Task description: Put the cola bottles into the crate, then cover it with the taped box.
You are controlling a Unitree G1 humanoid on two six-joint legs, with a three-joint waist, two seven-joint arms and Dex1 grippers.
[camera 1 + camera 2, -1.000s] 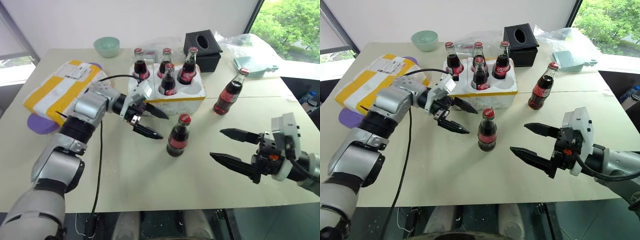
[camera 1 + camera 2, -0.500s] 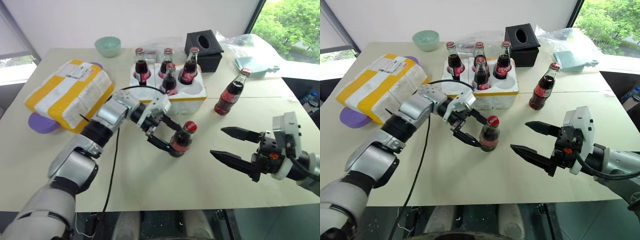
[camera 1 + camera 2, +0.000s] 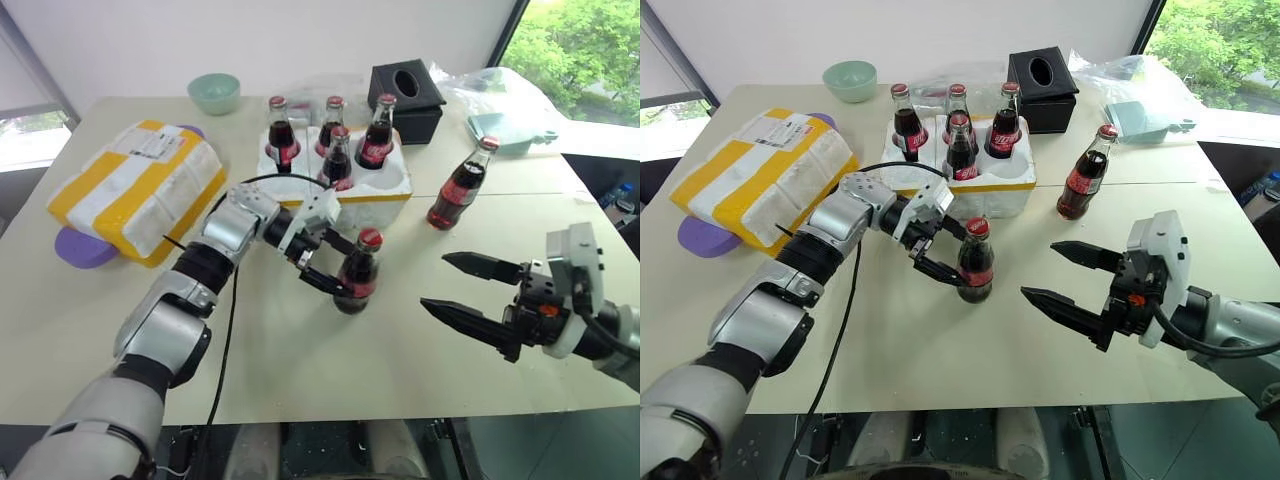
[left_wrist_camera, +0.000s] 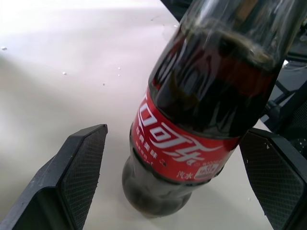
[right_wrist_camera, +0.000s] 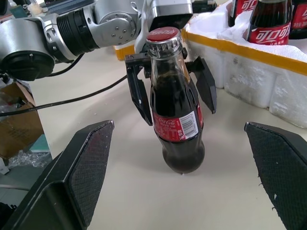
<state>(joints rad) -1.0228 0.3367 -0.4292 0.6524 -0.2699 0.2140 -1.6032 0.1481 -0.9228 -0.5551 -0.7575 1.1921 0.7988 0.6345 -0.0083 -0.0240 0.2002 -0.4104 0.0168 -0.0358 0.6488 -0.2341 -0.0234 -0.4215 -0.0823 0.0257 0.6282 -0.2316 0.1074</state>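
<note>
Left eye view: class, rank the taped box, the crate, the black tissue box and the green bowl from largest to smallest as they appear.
1. taped box, largest, though also nearest the camera.
2. crate.
3. black tissue box.
4. green bowl, smallest, but far off, so its true size is unsure.

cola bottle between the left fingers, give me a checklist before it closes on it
1. Small glass cola bottle with red cap sits between the left gripper's fingers: ok, one finger on each side in the left wrist view.
2. Fingers open, not yet gripping: ok, gaps show on both sides.
3. Bottle upright on the table: ok.
4. Free well in the white styrofoam crate with yellow tape band: ok, four bottles in, front right well looks empty.
5. Right gripper out of the way: ok, open and apart from the bottle.
6. Fingers meet the bottle at label height: cannot tell.
</note>
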